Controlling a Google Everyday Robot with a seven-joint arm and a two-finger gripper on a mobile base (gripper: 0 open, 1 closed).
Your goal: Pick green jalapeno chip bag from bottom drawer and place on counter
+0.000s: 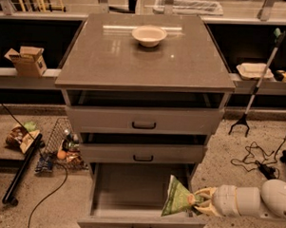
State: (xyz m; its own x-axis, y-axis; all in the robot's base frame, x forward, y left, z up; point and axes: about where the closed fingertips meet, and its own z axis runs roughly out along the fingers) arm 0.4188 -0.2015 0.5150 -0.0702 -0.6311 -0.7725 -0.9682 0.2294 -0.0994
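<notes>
The green jalapeno chip bag (178,198) hangs upright over the right side of the open bottom drawer (130,186), lifted off its flat grey floor. My gripper (195,200) reaches in from the right on a white arm and is shut on the bag's right edge. The counter (145,54) is the glossy grey-brown slab on top of the cabinet, well above the bag. A white bowl (149,35) sits near its far edge.
Two taller grey drawers (143,120) stand slightly open above the bottom one. A wire basket and snack packets (60,150) lie on the floor at left, with a black pole (21,170). A grabber tool (256,87) and cables (260,161) are at right.
</notes>
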